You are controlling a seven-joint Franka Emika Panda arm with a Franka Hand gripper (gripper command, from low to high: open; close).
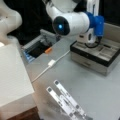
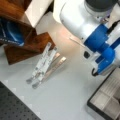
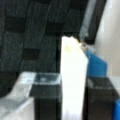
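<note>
Grey tabletop [image 1: 100, 90] fills most of a front view, with dark background at the upper edge. One white arm with blue parts reaches from the upper middle toward the upper right, where one compartmented tray [image 1: 93, 53] with a black rim stands; the gripper [image 1: 90, 41] hangs just over that tray, and whether its fingers are parted cannot be told from this view. One white cable [image 1: 51, 63] runs across the middle left, one small orange piece [image 1: 48, 50] lies above it, one folding metal stand [image 1: 65, 101] lies at the bottom centre, and one white box [image 1: 12, 75] fills the left.

White tabletop [image 2: 65, 100] shows in a front view, a dark perforated mat at the lower left. The stand [image 2: 46, 65] lies left of centre, wooden blocks [image 2: 27, 45] at the upper left, the tray [image 2: 106, 101] at the lower right, with the arm's blue part above it.

Wrist view: one tall white object [image 3: 72, 82] stands upright in the centre between the gripper's two dark fingers, dark woven cloth behind it.
</note>
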